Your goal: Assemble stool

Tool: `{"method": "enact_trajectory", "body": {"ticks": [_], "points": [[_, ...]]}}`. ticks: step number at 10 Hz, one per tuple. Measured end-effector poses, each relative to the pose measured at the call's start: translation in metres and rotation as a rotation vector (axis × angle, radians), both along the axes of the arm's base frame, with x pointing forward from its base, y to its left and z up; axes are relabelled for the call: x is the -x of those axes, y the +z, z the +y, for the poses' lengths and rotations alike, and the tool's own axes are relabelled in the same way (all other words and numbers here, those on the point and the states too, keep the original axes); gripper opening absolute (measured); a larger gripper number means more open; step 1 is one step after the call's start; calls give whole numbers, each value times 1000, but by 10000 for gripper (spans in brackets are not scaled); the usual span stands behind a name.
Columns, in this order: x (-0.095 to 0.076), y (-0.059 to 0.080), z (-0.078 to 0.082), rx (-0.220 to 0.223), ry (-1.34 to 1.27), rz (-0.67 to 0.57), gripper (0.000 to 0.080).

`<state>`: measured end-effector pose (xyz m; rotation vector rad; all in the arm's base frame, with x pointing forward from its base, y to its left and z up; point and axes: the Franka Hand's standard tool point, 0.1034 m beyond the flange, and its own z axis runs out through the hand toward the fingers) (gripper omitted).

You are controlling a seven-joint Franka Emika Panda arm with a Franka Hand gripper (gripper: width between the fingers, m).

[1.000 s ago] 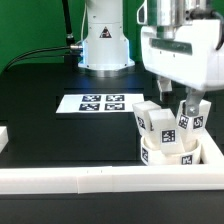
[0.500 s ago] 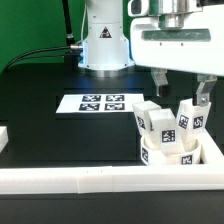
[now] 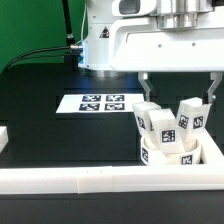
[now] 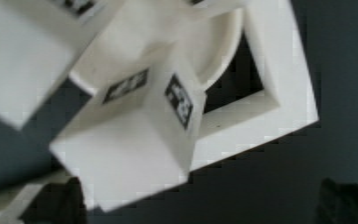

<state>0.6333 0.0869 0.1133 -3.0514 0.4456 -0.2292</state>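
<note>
Rails [image 3: 60, 180] of white plastic run along the near edge of the black table [image 3: 40, 125] in the exterior view, forming a long border that turns a corner at that view's right. Tucked into this corner sits the stool: its round seat disc [image 3: 172, 158] lies low against the rails, showing a rim and a black-and-white tag on its side. Three blocky legs stand on or in the disc, close together. The nearest leg [image 3: 158, 124] is roughly upright and shows a square tag on its front face; a second leg [image 3: 146, 110] rises just behind it toward the exterior view's left; the third leg [image 3: 188, 116] leans at a tilt toward the exterior view's right, a tag on its face too.

Above the legs hangs the gripper [image 3: 178, 88], its two dark fingers [image 3: 144, 84] spread wide, one on each side of the group, holding nothing and clear of the parts. The broad white hand body fills the upper part of the exterior view.

Farther back, the marker board [image 3: 99, 103] lies flat on the table, and behind it stands the arm's white base [image 3: 103, 40] before a green backdrop.

The wrist view looks down on the tagged legs [image 4: 149, 120] and a rail corner [image 4: 274, 95], blurred.
</note>
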Motion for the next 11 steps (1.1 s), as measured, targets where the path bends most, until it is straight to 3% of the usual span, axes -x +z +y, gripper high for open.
{"method": "enact_trajectory", "body": {"ticks": [4,7,11], "points": [[0,0,-2,45,263,-7,649],[0,-4,3,140,693,0,649],[-1,-6,-2,218,1017,11,649]]}}
